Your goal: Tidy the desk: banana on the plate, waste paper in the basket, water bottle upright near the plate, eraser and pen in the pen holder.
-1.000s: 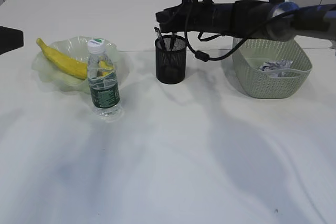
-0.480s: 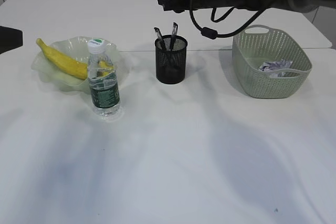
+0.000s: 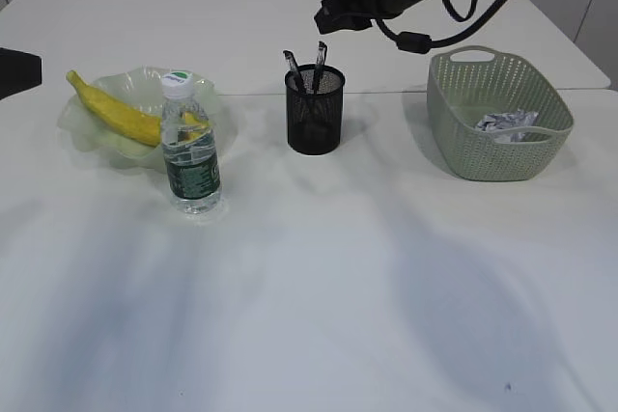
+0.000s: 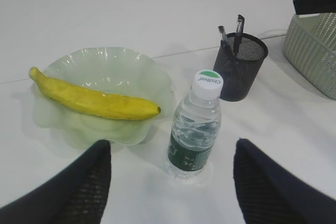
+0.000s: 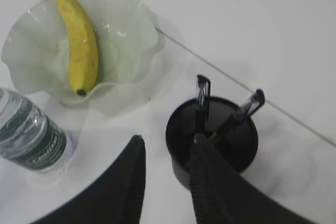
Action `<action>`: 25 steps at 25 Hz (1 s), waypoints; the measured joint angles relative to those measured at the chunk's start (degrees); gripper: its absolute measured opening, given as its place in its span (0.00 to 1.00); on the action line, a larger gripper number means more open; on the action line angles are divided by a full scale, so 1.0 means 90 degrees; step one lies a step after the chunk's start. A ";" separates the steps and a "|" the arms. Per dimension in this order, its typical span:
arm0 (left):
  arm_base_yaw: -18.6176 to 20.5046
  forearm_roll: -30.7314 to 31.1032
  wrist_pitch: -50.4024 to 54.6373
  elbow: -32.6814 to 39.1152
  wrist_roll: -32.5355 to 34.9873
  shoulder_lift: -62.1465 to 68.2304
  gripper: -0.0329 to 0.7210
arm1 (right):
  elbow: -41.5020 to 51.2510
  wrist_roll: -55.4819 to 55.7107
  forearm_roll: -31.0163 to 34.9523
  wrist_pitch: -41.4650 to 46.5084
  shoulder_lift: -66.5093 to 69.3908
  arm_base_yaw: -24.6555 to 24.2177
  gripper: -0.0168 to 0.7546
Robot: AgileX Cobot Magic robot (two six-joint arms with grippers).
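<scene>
A yellow banana lies on the pale green plate. The water bottle stands upright just in front of the plate. Two pens stand in the black mesh pen holder. Crumpled waste paper lies in the green basket. I see no eraser. My right gripper is open and empty, raised above and behind the holder; it also shows in the right wrist view. My left gripper is wide open and empty, facing the bottle from a distance.
A dark part of the left arm shows at the left edge. A seam between two tables runs behind the objects. The basket stands at the right, near the table's edge.
My right gripper has lifted up and back to the right, away from the pen holder. Both pens stay in the holder. The left arm has not moved.
</scene>
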 joint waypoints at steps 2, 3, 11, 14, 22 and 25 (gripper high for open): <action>0.0000 0.0000 0.0000 0.0000 0.0000 0.0000 0.72 | 0.0000 0.0715 -0.0617 0.0392 -0.0143 0.0000 0.31; 0.0000 0.0000 0.0000 0.0000 0.0000 0.0000 0.72 | 0.0000 0.1095 -0.0961 0.0601 -0.0200 0.0000 0.31; 0.0000 0.0000 0.0000 0.0000 0.0000 0.0000 0.72 | 0.0000 0.3793 -0.2964 0.2076 -0.0629 0.0000 0.32; 0.0000 0.0000 0.0000 0.0000 0.0000 0.0000 0.72 | 0.0000 0.4141 -0.3253 0.2370 -0.0719 0.0000 0.32; 0.0000 0.0000 0.0137 0.0000 0.0000 -0.0013 0.72 | 0.0000 0.4346 -0.3544 0.3176 -0.0774 0.0000 0.32; 0.0000 0.0000 0.0148 0.0000 0.0000 -0.0097 0.72 | 0.0000 0.4361 -0.3552 0.3213 -0.0866 0.0000 0.32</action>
